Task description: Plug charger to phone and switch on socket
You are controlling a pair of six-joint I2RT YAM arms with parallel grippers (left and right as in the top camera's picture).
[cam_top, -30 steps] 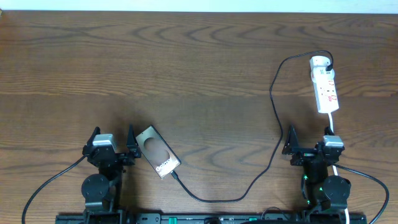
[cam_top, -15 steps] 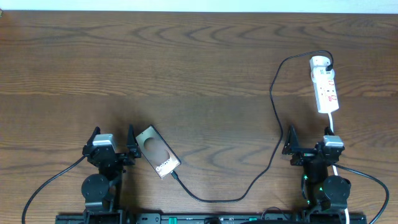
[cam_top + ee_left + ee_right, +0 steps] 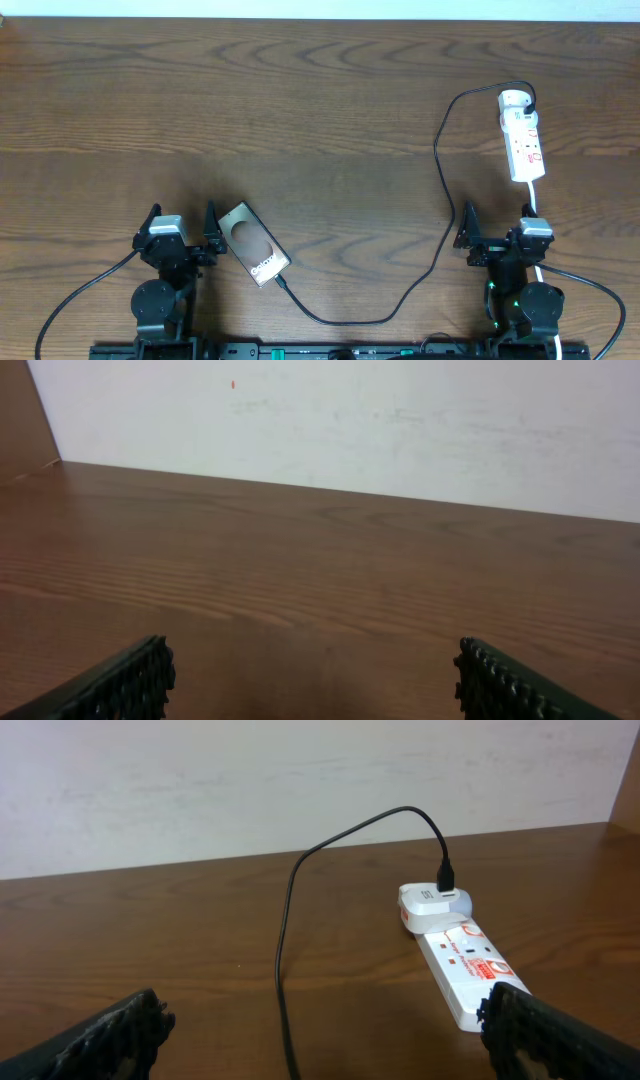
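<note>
On the counter's (image 3: 320, 100) left, the wide, empty left tool (image 3: 182, 228) sits just beside the phone (image 3: 253, 243), whose lower end the charger (image 3: 437, 150) tip meets, seating unclear. For the switch, the right tool (image 3: 497, 230), also wide and empty, should probably narrow and press squarely; the socket (image 3: 523, 135) lies ahead of it, apart.

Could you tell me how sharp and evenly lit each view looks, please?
Overhead: sharp, evenly lit, no strong glare on the table. Left wrist: soft, pale sheen across the wood. Right wrist: power strip crisp, end effector fingers dark and blurred.
</note>
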